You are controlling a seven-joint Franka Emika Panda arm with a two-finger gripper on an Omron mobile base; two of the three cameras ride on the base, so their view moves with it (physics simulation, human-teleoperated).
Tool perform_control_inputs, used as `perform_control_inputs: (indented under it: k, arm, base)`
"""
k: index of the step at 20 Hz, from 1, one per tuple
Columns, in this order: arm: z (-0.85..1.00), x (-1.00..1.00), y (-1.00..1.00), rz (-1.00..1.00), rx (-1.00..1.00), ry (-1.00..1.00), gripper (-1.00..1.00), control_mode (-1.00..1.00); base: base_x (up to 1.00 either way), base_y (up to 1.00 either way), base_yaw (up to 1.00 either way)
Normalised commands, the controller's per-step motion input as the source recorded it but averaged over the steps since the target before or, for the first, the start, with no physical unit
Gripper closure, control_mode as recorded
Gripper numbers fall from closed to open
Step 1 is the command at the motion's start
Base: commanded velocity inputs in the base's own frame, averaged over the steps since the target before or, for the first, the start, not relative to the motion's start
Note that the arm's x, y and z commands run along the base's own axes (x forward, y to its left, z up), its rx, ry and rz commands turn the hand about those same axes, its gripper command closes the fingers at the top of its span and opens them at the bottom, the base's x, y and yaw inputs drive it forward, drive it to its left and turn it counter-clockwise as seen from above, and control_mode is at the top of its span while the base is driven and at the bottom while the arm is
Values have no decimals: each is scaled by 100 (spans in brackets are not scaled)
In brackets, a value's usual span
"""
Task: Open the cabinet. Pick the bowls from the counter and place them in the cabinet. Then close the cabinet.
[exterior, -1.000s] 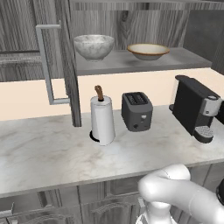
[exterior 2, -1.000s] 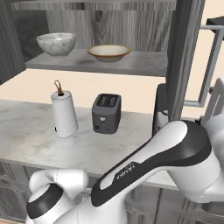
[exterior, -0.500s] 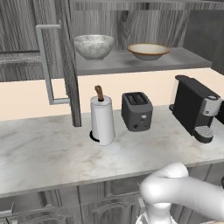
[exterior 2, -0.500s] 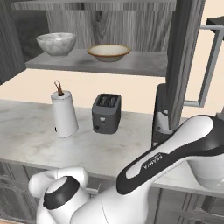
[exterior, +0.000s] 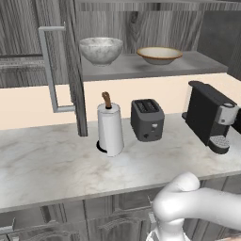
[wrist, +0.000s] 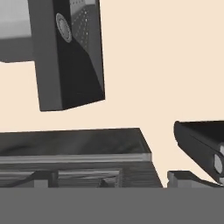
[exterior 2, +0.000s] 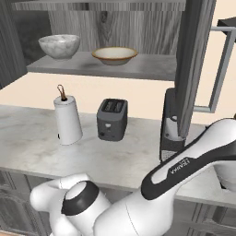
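Note:
The cabinet (exterior: pixel 141 19) stands open, its left door (exterior: pixel 70 70) and right door (exterior 2: pixel 193 60) swung out towards me. On its grey shelf (exterior: pixel 197 66) rest both bowls: the speckled grey-white bowl (exterior: pixel 100 50) (exterior 2: pixel 59 46) on the left and the tan bowl (exterior: pixel 159 54) (exterior 2: pixel 114 55) beside it, a little apart. The marble counter (exterior: pixel 47 160) (exterior 2: pixel 27 133) runs below. My arm (exterior 2: pixel 193 161) reaches off to the right, low past the counter's front edge. My gripper is open and holds nothing. The hand view looks at a dark wood-grain panel (wrist: pixel 74 144) in front of the beige wall.
A white paper towel roll (exterior: pixel 110 128), a dark toaster (exterior: pixel 147 119) and a black coffee machine (exterior: pixel 209 115) stand on the counter under the shelf. The open right door's bar handle (exterior 2: pixel 221 69) juts out above my arm. Low grey cabinets (exterior: pixel 94 221) sit under the counter.
My arm has swung further right in the right base view. Bowls, doors and counter items have stayed put.

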Motion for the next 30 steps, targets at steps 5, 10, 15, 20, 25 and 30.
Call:
perform_control_inputs:
  k: [5, 10, 15, 20, 25, 30]
  arm:
    - [0, 27, 0, 8, 0, -2, -100, -100]
    - [-1, 24, 5, 16, 0, 0, -100, -100]
    - [0, 2, 1, 21, 0, -5, -100, -100]
    - [13, -72, 0, 24, 1, -20, -100, -100]
    - [12, -86, 40, 27, 1, -22, -100, -100]
    - [-1, -12, 93, 24, 0, -5, -100, -100]
  base:
    - [0, 0, 0]
    - [0, 0, 0]
    - [0, 0, 0]
    - [0, 0, 0]
    - [0, 0, 0]
    - [0, 0, 0]
